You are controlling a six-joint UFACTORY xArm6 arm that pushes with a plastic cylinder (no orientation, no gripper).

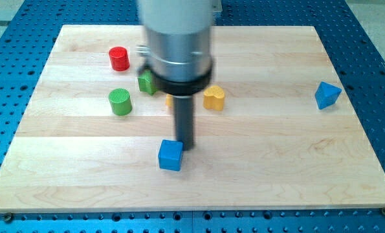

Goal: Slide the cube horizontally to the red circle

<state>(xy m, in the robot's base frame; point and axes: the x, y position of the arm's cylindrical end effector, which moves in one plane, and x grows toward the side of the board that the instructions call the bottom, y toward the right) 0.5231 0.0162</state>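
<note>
A blue cube [170, 155] lies on the wooden board [276, 155], below the middle. My tip [187, 147] stands right against the cube's upper right side, touching or almost touching it. The red circle, a short red cylinder [119, 58], stands at the view's upper left, far up and left of the cube. The arm's grey body [179, 39] hangs over the board's upper middle and hides what is behind it.
A green cylinder [120, 101] stands left of the rod. A green block [146, 82] is partly hidden by the arm. A yellow heart-shaped block [213, 98] is right of the rod, an orange-yellow block [169, 101] peeks out beside it. A blue triangular block [327, 95] lies at the far right.
</note>
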